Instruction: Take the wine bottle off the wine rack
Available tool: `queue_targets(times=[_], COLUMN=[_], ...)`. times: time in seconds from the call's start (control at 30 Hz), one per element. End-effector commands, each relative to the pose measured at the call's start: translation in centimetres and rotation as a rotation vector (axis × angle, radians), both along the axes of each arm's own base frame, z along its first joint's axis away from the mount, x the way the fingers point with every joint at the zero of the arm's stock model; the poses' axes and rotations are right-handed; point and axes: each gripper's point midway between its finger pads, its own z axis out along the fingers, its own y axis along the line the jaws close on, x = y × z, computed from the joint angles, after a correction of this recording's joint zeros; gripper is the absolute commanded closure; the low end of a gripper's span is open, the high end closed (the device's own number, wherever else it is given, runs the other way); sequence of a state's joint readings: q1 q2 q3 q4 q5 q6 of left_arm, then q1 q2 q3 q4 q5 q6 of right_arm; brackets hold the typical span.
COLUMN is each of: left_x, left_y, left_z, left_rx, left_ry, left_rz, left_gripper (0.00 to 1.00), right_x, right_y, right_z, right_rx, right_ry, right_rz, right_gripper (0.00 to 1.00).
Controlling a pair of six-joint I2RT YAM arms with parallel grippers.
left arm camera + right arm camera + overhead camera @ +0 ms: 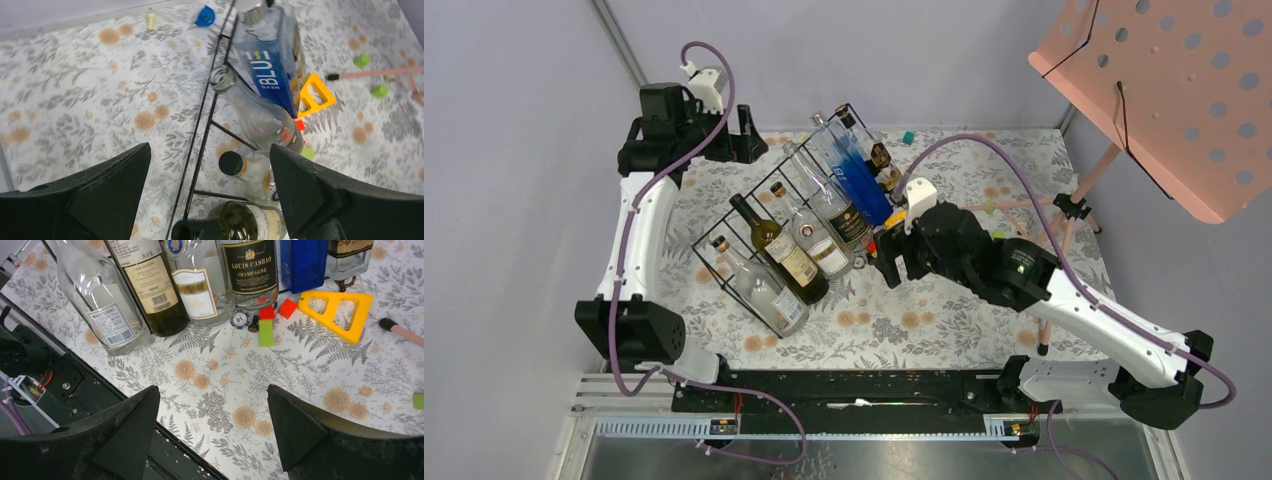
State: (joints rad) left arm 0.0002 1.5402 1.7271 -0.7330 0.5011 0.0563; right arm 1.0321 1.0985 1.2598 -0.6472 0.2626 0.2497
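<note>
Several bottles (762, 290) flank wine bottle (781, 252) on wine rack (734, 225); left claw (209, 150), right claw (212, 390) spread

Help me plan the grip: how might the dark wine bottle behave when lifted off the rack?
Probably slippery: the dark bottle is smooth glass. Possibly light, as its neck looks uncorked. Freed from the rack, its round body might roll.
</note>
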Motion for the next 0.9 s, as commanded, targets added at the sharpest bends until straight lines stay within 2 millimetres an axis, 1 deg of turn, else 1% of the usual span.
queue_targets(times=[0.0,0.13,0.23,0.37,0.4,0.47,0.5,0.53,0.57,0.63,0.77,0.83,0.87], left_x=[-1.2,-4.1,-6.6,-10.1,-11.4,-12.9,-13.6,-14.2,-14.9,-16.1,-18.1,-18.9,-19.3], left_y=[2.9,3.5,3.9,4.2,4.1,4.2,4.3,4.6,5.0,5.6,5.6,5.6,5.6], left_z=[3.3,3.9,3.7,3.1,3.4,2.8,2.1,1.8,1.5,0.8,-0.6,-1.4,-1.6], left_rx=[-0.132,-0.169,-0.190,-0.231,-0.242,-0.246,-0.243,-0.238,-0.233,-0.225,-0.221,-0.219,-0.221], left_ry=[-0.042,-0.057,-0.058,-0.093,-0.121,-0.137,-0.137,-0.144,-0.152,-0.166,-0.180,-0.175,-0.182], left_rz=[0.301,0.375,0.419,0.466,0.464,0.467,0.477,0.496,0.518,0.552,0.549,0.550,0.548], left_gripper=[0.01,0.01,0.01,0.01,0.01,0.01,0.01,0.01,0.01,0.01,0.01,0.01,0.01], right_x=[1.0,2.2,3.1,4.1,4.3,5.1,5.6,6.1,6.4,7.4,9.4,10.4,11.1], right_y=[0.9,2.3,3.9,7.1,7.9,9.6,10.4,11.2,12.0,13.6,16.6,17.9,18.6], right_z=[2.0,2.7,3.1,3.2,3.2,3.1,3.1,3.5,2.9,3.2,2.2,2.0,1.2], right_rx=[-0.037,-0.068,-0.072,-0.052,-0.049,-0.046,-0.047,-0.041,-0.054,-0.049,-0.063,-0.062,-0.074], right_ry=[-0.018,-0.028,-0.031,-0.012,-0.010,-0.008,-0.012,-0.020,-0.013,-0.027,-0.035,-0.045,-0.041], right_rz=[0.054,0.074,0.090,0.141,0.155,0.173,0.179,0.186,0.196,0.211,0.223,0.218,0.211], right_gripper=[0.14,0.14,0.14,0.14,0.14,0.15,0.15,0.15,0.16,0.16,0.18,0.19,0.20])
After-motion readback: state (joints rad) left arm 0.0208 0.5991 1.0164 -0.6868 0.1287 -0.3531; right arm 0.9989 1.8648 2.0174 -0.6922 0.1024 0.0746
